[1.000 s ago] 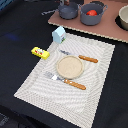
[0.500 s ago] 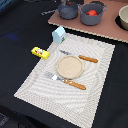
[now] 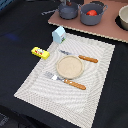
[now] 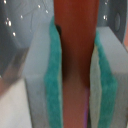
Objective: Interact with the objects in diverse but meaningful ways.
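gripper [image 4: 75,75] in the wrist view is clamped on a reddish-brown stick, most likely the brown sausage stick [image 4: 75,60], teal-lined pads [image 4: 52,80] pressing it from both sides, jaws narrow with the stick filling the gap. arm and gripper don't show in the exterior view, so where it hangs over the scene can't be placed from there. shiny grey surface behind the pads in the wrist view looks like metal, maybe a pot wall, can't say which.

exterior view layout: two grey pots at the far edge on the pinkish board [image 3: 107,31], one grey long-handled pot [image 3: 68,10] toward the exterior view's left, second pot [image 3: 92,15] just beside it with the red tomato [image 3: 92,12] inside. milk carton [image 3: 59,34] upright at the far corner of the striped placemat [image 3: 40,85]. yellow butter box [image 3: 40,52] lying just off the mat on the dark tabletop [image 3: 20,25]. tan plate [image 3: 69,67] mid-mat, between the knife [image 3: 82,58] and the fork [image 3: 65,81].

step in hand, my read: carrying or placing the stick, probably near or into a pot. to do it well: keep the squeeze steady, stick sits long-ways through the pads so it can pivot if the grip eases. lower straight, keep clear of the pot rim and handles, let the stick end reach a surface before opening. open fully and lift straight so the pads don't drag it. risk: stick is round, likely rolls once released on a flat surface; inside a pot it stays put.
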You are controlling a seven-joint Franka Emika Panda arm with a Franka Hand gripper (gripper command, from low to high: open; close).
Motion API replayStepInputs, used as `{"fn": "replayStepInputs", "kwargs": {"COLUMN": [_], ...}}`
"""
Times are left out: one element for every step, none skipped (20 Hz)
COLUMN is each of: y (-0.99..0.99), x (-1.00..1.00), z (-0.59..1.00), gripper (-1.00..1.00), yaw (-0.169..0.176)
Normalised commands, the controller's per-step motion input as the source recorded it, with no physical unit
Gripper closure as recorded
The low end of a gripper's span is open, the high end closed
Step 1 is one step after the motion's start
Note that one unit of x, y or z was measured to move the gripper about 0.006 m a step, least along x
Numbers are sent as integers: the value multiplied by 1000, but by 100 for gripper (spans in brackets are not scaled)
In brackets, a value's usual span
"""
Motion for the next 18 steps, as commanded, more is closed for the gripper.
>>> {"fn": "replayStepInputs", "kwargs": {"y": [291, 294, 294, 277, 280, 254, 237, 220, 220, 177, 169, 151, 134, 114, 106, 49, 57, 26], "x": [660, 686, 680, 663, 643, 606, 543, 446, 240, 109, 6, 0, 0, -69, -149, -217, -283, -329], "z": [0, 9, 6, 6, 0, 3, 0, 0, 0, 0, 0, 0, 0, 0, 0, 11, 23, 66], "gripper": [100, 100, 100, 100, 100, 100, 100, 100, 100, 100, -100, -100, -100, -100, -100, -100, -100, -100], "yaw": [-60, -58, -57, -57, -57, -56, -51, -43, -17, 0, 0, 0, 0, 1, 10, 15, 16, 7]}}
